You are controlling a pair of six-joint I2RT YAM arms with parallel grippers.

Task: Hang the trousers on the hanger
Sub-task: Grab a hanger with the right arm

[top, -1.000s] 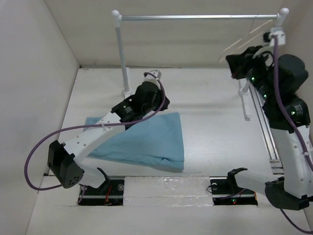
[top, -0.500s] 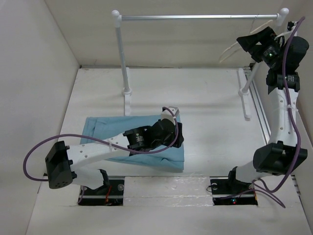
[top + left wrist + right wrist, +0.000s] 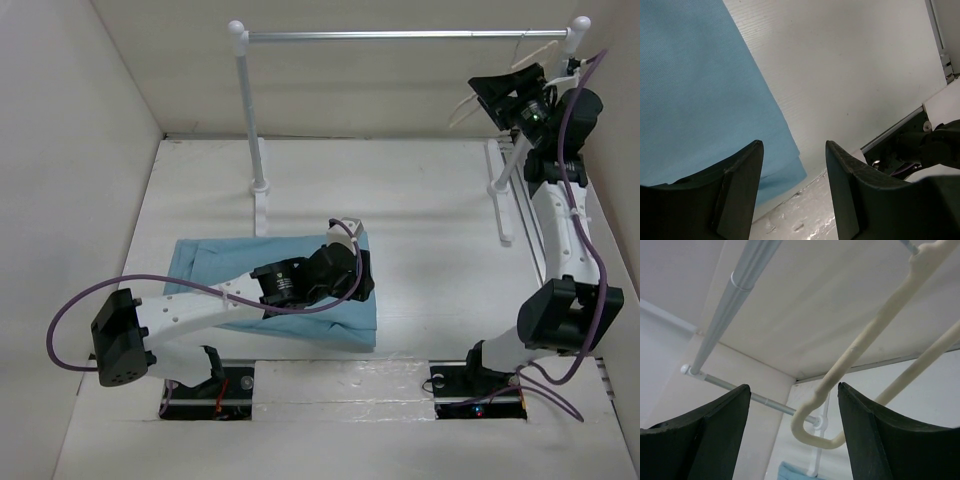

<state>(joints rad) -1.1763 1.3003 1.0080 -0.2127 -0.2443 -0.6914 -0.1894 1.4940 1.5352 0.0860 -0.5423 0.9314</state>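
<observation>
The light blue trousers (image 3: 215,278) lie folded flat on the table at the front left. My left gripper (image 3: 352,268) hangs over their right edge, fingers slanting down. In the left wrist view it (image 3: 794,150) stands open with nothing between the fingers; the trousers (image 3: 700,90) fill the left of that view. The cream hanger (image 3: 463,107) hangs at the right end of the rail. My right gripper (image 3: 490,95) is raised beside it. In the right wrist view it (image 3: 794,395) is open, and the hanger's (image 3: 860,340) curved end shows in the gap, beyond the fingertips and apart from them.
The silver rail (image 3: 400,35) on white posts (image 3: 250,110) spans the back of the table. A metal track (image 3: 540,250) runs along the right side. White walls close in the left and back.
My left arm swung from the trousers' back to their right edge and its gripper opened. My right arm came down to the hanger, opened, then shifted slightly left.
</observation>
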